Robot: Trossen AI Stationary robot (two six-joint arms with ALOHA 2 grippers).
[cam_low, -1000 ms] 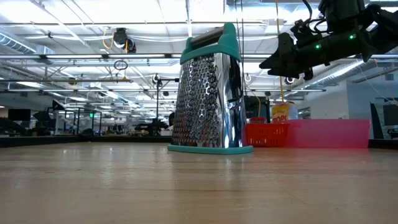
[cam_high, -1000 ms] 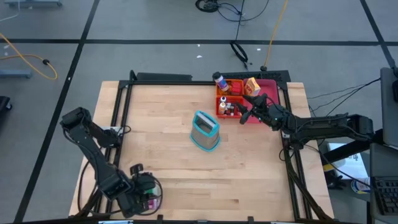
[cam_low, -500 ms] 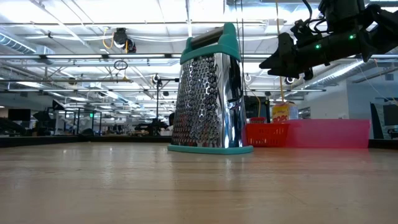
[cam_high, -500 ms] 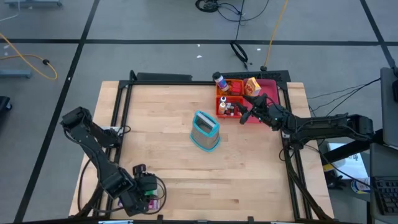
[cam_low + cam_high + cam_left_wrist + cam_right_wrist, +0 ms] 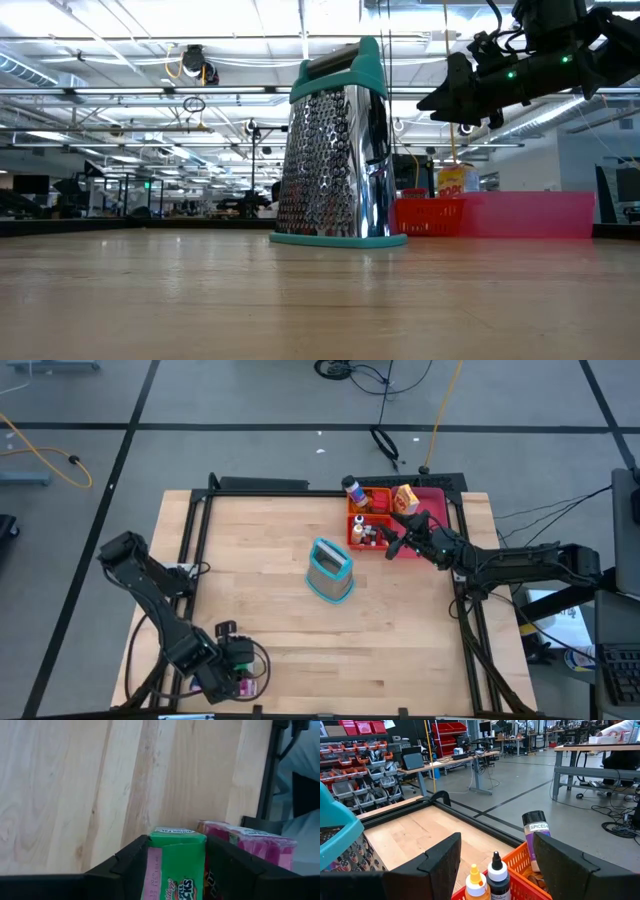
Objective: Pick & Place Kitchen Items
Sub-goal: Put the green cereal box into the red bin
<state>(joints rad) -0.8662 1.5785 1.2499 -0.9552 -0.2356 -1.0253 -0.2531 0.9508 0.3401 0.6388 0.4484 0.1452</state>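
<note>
The left gripper [image 5: 240, 672] sits at the table's near left corner, close to the front edge, and its two dark fingers [image 5: 131, 862] have a small green box [image 5: 176, 860] between them, touching on both sides. A pink-wrapped box [image 5: 260, 845] lies just beside it, toward the black frame rail [image 5: 267, 767] at the table's edge. Ahead of that gripper the wooden table [image 5: 260, 560] is bare as far as the teal-framed grater [image 5: 330, 570] standing upright near the middle. The right gripper [image 5: 400, 540] hangs above the far right corner with fingers spread and nothing between them, over the orange tray [image 5: 368, 525] holding small bottles [image 5: 490, 875]. A spice jar [image 5: 536, 837] stands by the tray's far edge, with the pink tray [image 5: 432, 498] alongside.
</note>
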